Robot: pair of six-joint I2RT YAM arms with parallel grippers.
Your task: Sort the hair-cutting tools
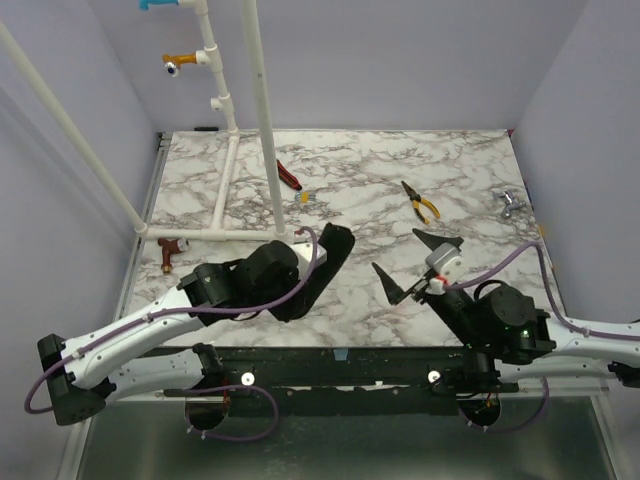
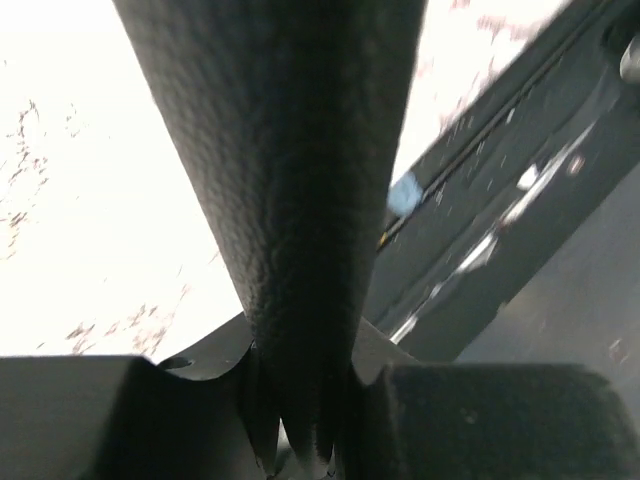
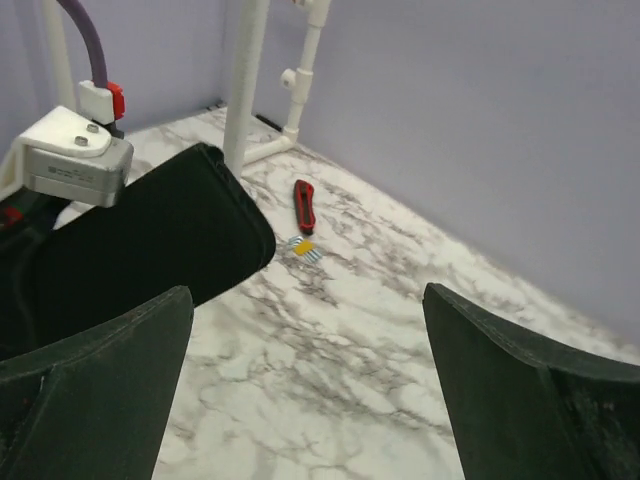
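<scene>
Beyond right gripper (image 1: pixel 397 250), well apart, silver tap (image 1: pixel 510 205)

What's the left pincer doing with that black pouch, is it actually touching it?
Touching. The left wrist view shows the black pouch pinched between the two fingers of the left pincer, pressed against both.

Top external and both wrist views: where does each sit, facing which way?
Top external: above, behind the bases, looking down on the marble table; both arms show.
Left wrist: on the left tool, looking along the black pouch it grips; its fingers show.
Right wrist: on the open right tool, facing the far-left corner; both fingers show.
Shared: top external and right wrist show the pouch and red-handled implement.
</scene>
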